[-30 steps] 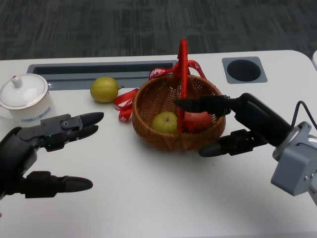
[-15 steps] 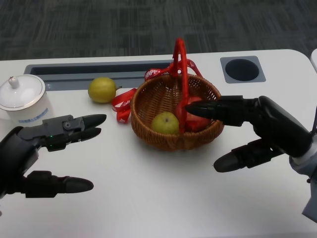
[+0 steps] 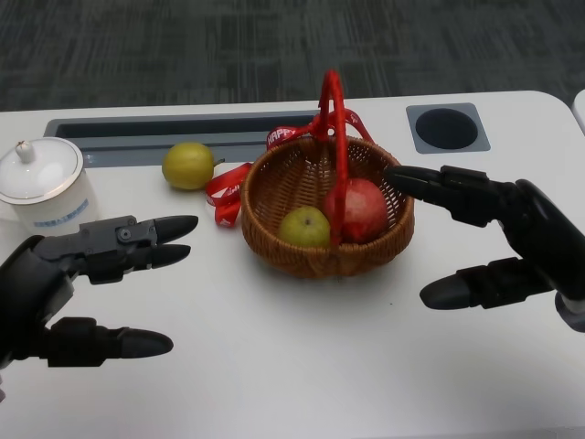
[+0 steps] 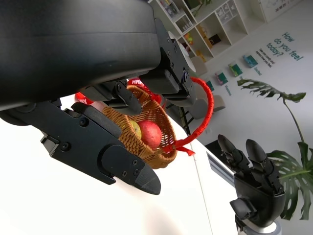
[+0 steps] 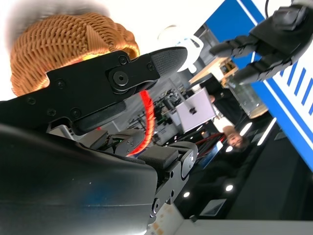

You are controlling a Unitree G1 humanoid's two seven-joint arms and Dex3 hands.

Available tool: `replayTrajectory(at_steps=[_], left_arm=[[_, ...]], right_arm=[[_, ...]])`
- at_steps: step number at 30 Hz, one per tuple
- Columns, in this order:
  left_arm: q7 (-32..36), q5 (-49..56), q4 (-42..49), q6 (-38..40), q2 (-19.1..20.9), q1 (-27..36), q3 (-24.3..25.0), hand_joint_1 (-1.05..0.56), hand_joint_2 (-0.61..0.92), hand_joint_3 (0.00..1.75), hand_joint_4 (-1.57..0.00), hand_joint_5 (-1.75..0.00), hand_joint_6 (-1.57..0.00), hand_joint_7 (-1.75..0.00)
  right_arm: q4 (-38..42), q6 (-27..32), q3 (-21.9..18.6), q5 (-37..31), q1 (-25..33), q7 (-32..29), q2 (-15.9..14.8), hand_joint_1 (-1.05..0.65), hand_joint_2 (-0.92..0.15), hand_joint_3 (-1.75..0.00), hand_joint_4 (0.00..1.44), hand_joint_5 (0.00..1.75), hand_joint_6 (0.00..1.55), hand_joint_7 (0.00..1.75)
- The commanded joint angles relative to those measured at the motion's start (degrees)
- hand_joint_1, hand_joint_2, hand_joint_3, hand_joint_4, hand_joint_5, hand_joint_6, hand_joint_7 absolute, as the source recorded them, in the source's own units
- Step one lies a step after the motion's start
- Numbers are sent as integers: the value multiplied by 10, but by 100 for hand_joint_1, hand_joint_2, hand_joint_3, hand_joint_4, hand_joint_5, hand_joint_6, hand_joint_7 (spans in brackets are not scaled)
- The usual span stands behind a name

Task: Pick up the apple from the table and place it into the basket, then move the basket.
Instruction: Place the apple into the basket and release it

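The wicker basket point(image 3: 320, 261) with its upright red handle point(image 3: 335, 128) stands mid-table. A red apple point(image 3: 362, 209) lies inside it beside a small green fruit point(image 3: 303, 226). My right hand point(image 3: 539, 238) hovers just right of the basket, fingers spread, holding nothing. My left hand point(image 3: 46, 293) hangs open at the lower left, well clear of the basket. The left wrist view shows the basket point(image 4: 161, 154), the red apple point(image 4: 150, 134) and my right hand point(image 4: 254, 181) beyond. In the right wrist view the basket point(image 5: 58, 44) sits past my own fingers point(image 5: 122, 73).
A yellow-green fruit point(image 3: 189, 165) lies on the table left of the basket, next to a red ribbon point(image 3: 224, 192). A white lidded cup point(image 3: 41, 183) stands at far left. A grey slot point(image 3: 137, 128) and a round hole point(image 3: 448, 128) lie behind. A person point(image 5: 234, 139) shows in the background.
My right hand has drawn back to the right, away from the basket, and the red apple now lies uncovered inside it. The left hand has hardly moved.
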Motion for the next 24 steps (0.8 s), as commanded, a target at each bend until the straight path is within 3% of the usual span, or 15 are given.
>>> replayTrajectory(at_steps=[1, 10, 18, 24], left_arm=[[-8, -6, -4, -4, 6, 5, 2, -40, 70, 0, -72, -3, -62, -1], [-9, -7, -11, 2, 8, 7, 2, -41, 70, 0, -74, -3, -62, -1], [-5, -6, -23, -1, 4, 22, 4, -42, 70, 0, -75, -2, -63, 0], [-2, -6, -33, -1, 1, 31, 3, -41, 70, 0, -75, -2, -63, 0]], right_arm=[[19, 17, -19, 1, -16, -3, -5, -63, -85, 0, 50, 2, 44, 1], [40, 98, -11, -102, -63, -45, -7, -66, -81, 0, 57, 1, 51, 1], [54, 149, 37, -208, -105, -134, 9, -69, -76, 0, 61, 1, 55, 1], [78, 173, 68, -231, -122, -145, 28, -69, -75, 0, 61, 1, 55, 1]])
